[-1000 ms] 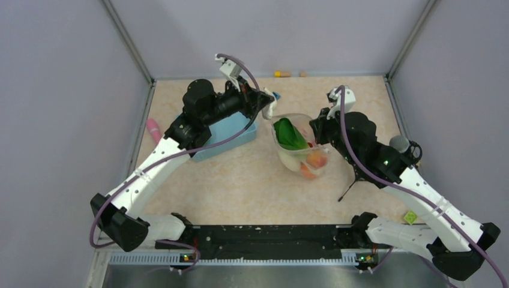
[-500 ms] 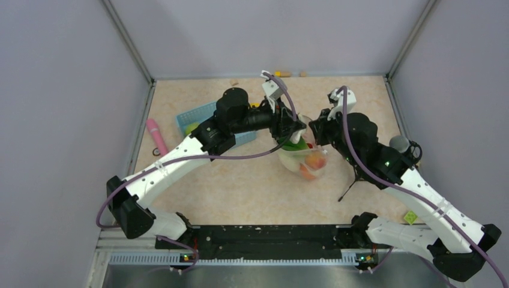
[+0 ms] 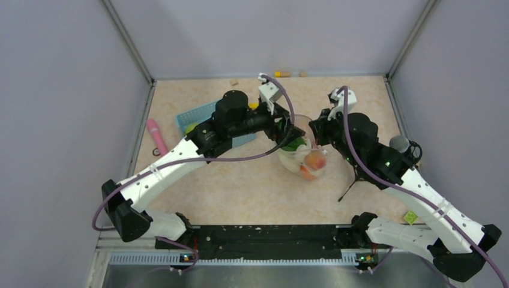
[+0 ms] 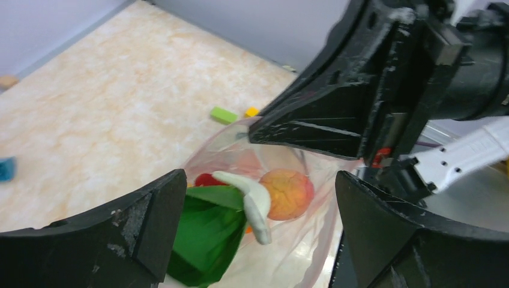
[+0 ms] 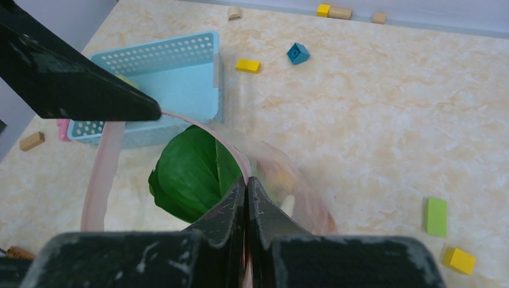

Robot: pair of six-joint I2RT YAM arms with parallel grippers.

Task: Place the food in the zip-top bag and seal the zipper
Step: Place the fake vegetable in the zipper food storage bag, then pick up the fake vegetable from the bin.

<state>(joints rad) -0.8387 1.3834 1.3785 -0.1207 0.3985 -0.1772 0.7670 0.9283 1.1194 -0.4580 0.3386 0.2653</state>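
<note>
The clear zip-top bag (image 3: 303, 159) hangs open at mid-table, its pale pink zipper (image 5: 103, 174) curving round the mouth. My right gripper (image 5: 246, 183) is shut on the bag's rim and holds the mouth up. My left gripper (image 4: 259, 180) is open just above the mouth. Between its fingers the white radish (image 4: 257, 207) lies loose inside the bag, touching neither finger. Under it are a green leafy vegetable (image 4: 204, 237), an orange round fruit (image 4: 289, 193) and a red piece (image 4: 207, 179). In the top view the left gripper (image 3: 291, 133) faces the right gripper (image 3: 312, 131) across the bag.
The light blue basket (image 3: 198, 113) stands left of the bag with a green fruit (image 3: 191, 128) in it. A pink stick toy (image 3: 157, 135) lies further left. Small blocks lie around: yellow (image 5: 247, 65), blue (image 5: 298, 53), green (image 5: 436, 216). A black cable end (image 3: 348, 192) rests right of the bag.
My left arm swung from the basket to the bag's mouth carrying the white radish, then opened. The radish now lies in the bag. The right arm has held still.
</note>
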